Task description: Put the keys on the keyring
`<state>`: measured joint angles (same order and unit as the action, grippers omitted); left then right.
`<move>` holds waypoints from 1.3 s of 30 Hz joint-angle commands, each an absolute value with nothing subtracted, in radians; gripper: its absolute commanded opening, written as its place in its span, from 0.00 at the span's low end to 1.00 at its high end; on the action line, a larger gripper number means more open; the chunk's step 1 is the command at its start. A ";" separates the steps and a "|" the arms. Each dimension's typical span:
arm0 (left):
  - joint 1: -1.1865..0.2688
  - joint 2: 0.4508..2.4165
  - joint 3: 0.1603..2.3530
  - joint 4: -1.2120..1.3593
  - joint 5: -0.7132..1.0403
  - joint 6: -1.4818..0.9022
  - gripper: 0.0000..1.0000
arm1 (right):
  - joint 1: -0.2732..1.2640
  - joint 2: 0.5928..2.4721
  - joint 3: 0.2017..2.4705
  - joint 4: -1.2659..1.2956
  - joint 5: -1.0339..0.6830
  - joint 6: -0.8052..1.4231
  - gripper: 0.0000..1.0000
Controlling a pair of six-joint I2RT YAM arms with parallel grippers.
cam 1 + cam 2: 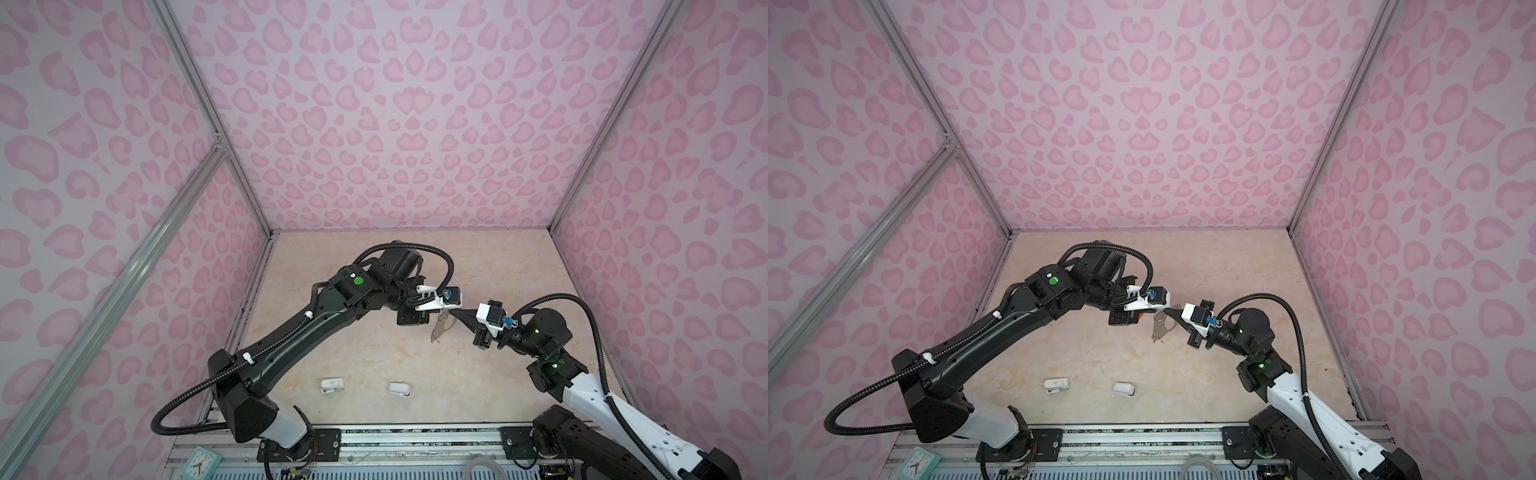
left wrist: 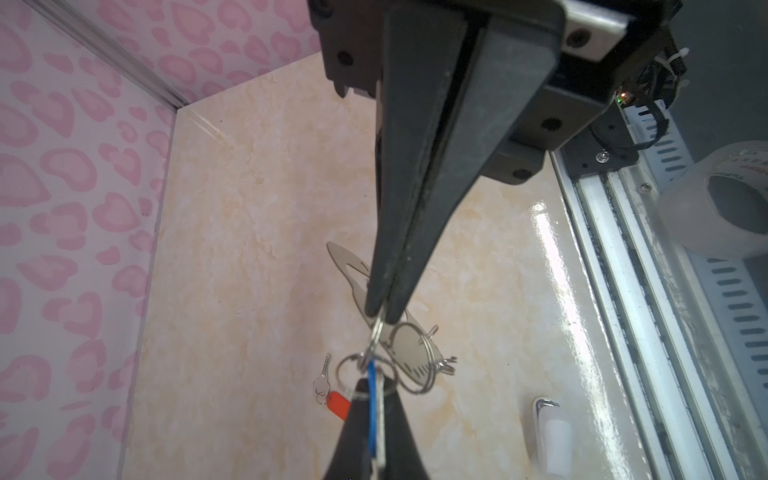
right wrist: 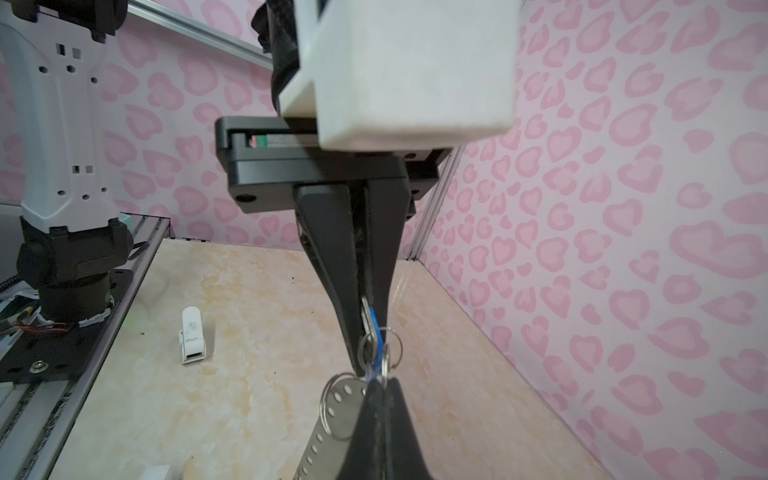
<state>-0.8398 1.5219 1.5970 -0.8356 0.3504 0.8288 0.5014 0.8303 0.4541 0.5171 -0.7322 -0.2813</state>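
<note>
The left gripper (image 2: 374, 386) has its jaws pinched tight on the blue-tagged key (image 2: 372, 399). The right gripper (image 2: 381, 316) has its jaws closed on a wire ring of the keyring (image 2: 409, 347). The red-tagged key (image 2: 330, 397) lies on the tabletop (image 2: 249, 249).

Far right of table (image 1: 507, 262) is wide open. Mid's blocked tho: left gripper (image 2: 380, 318) w/ blue-tag key meets right gripper (image 3: 368, 359) w/ dangling keyring. Two white plastic bits (image 1: 332, 385) (image 1: 400, 389) near front.
</note>
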 commanded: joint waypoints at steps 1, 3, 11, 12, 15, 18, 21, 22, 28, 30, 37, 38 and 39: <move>-0.841 1.532 1.625 -0.887 0.296 0.876 0.03 | 0.500 0.822 0.450 0.474 -0.673 -0.320 0.00; -0.845 1.539 1.644 -0.907 0.253 0.895 0.03 | 0.501 0.815 0.445 0.489 -0.658 -0.330 0.00; -0.896 1.576 1.721 -0.949 0.083 0.941 0.03 | 0.502 0.807 0.420 0.546 -0.649 -0.365 0.00; -0.904 1.579 1.727 -0.952 0.073 0.946 0.03 | 0.502 0.804 0.416 0.554 -0.645 -0.369 0.00; -0.926 1.586 1.741 -0.955 0.062 0.950 0.03 | 0.503 0.795 0.401 0.591 -0.634 -0.374 0.00; -0.942 1.592 1.748 -0.962 0.050 0.953 0.03 | 0.503 0.787 0.384 0.636 -0.626 -0.375 0.00; -0.955 1.598 1.761 -0.969 0.033 0.953 0.03 | 0.503 0.780 0.368 0.676 -0.622 -0.377 0.00; -0.960 1.601 1.767 -0.972 0.029 0.953 0.03 | 0.503 0.779 0.362 0.695 -0.619 -0.375 0.00; -0.981 1.615 1.808 -0.992 -0.009 0.940 0.03 | 0.502 0.766 0.323 0.801 -0.635 -0.373 0.00; -0.989 1.622 1.822 -1.004 -0.017 0.937 0.03 | 0.503 0.767 0.312 0.840 -0.637 -0.365 0.00; -1.020 1.637 1.846 -1.025 -0.033 0.933 0.03 | 0.502 0.762 0.303 0.888 -0.643 -0.366 0.00; -1.022 1.642 1.851 -1.027 -0.034 0.933 0.03 | 0.502 0.763 0.305 0.890 -0.649 -0.362 0.00; -1.024 1.644 1.858 -1.028 -0.036 0.931 0.03 | 0.501 0.762 0.308 0.886 -0.656 -0.364 0.00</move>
<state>-1.0195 1.6321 1.8366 -1.0008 -0.0265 0.9379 0.5018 0.7635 0.3096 0.8177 -0.6380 -0.3702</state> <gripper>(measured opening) 0.069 0.049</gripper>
